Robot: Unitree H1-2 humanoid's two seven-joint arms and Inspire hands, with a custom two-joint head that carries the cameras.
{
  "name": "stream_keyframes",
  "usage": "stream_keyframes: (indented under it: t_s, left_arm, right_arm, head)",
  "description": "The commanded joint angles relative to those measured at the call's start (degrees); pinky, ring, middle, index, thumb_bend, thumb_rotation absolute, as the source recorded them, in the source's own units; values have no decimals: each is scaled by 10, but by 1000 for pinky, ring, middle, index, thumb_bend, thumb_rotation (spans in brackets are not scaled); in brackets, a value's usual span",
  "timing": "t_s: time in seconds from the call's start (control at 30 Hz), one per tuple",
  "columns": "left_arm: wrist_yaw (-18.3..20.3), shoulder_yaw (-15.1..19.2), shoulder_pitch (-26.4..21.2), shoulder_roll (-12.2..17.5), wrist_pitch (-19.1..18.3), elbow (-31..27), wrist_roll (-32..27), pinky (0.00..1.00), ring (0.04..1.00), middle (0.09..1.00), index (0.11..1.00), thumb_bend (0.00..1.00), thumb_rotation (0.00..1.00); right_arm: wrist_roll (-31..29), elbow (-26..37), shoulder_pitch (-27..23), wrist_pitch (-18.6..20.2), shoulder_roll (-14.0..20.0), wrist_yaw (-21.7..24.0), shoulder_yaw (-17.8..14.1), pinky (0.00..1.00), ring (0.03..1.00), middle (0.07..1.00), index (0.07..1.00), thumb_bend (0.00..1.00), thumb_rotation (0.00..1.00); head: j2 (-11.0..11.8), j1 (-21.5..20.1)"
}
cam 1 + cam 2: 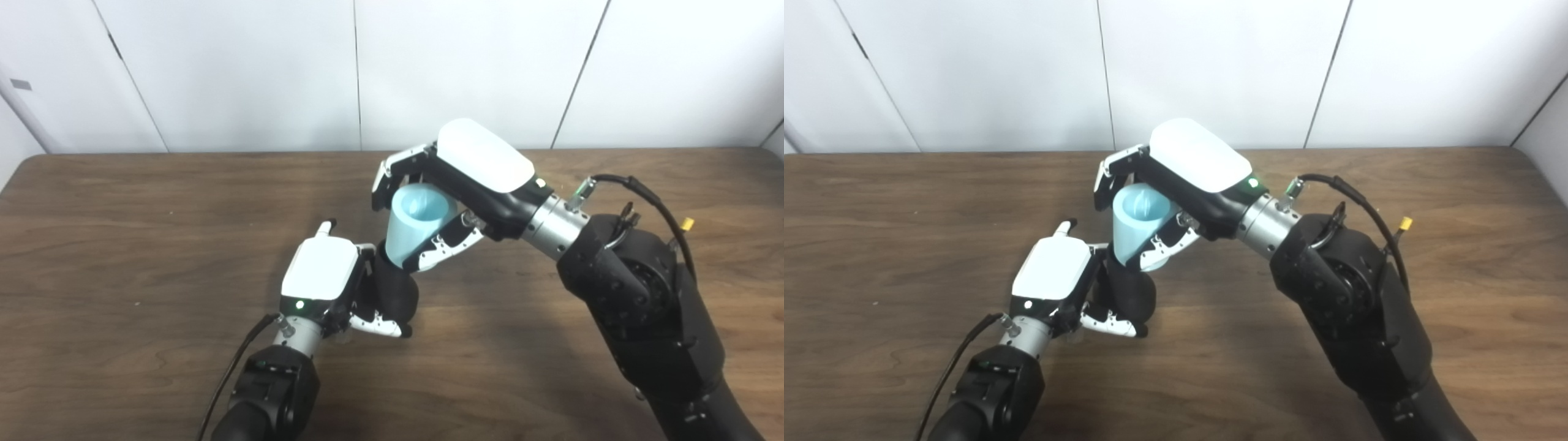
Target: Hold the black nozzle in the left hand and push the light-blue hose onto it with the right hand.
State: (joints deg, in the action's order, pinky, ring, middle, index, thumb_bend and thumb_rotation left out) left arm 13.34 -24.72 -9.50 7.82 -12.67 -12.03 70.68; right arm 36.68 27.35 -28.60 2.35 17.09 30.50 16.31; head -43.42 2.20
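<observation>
Two hands are meeting over the brown desk (pixel 122 245), each one grasping its own part. Starting at the left, the left hand (pixel 331 282) is sitting low, its fingers curling round the black nozzle (pixel 395 291), which is standing up just to the right of its white back plate. Directly above that hand's fingers, the light-blue hose (pixel 416 223) is tilting down onto the top of the nozzle, its lower end touching it and its open upper end facing up. Further right, the right hand (pixel 456 196) is reaching in from above, its fingers (pixel 389 174) and thumb closing around the hose.
</observation>
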Motion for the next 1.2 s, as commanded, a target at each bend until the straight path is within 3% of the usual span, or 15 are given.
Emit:
stream_keyframes:
  t_s: [0.0,0.3,0.57,1.17]
  left_arm:
    - [-11,-9,-8,-11,14,-1,-6,957,625,507,472,523,0]
    - [-25,-18,-7,-11,12,1,-4,994,628,508,471,523,0]
    - [-25,-21,-8,-10,12,0,-2,949,627,513,467,522,0]
    - [-16,-23,-10,-11,7,-4,1,962,630,516,468,522,0]
  right_arm:
    - [5,3,-20,-24,-1,-24,-5,291,366,476,550,488,0]
    - [10,-11,-23,-33,-10,-28,1,292,362,466,552,487,0]
    - [11,-9,-25,-39,-15,-30,1,299,362,467,550,488,0]
    - [15,3,-14,-14,-17,-1,7,284,363,479,554,486,0]
  head:
    - [-1,1]
    - [-2,2]
    - [-4,2]
    - [-10,3]
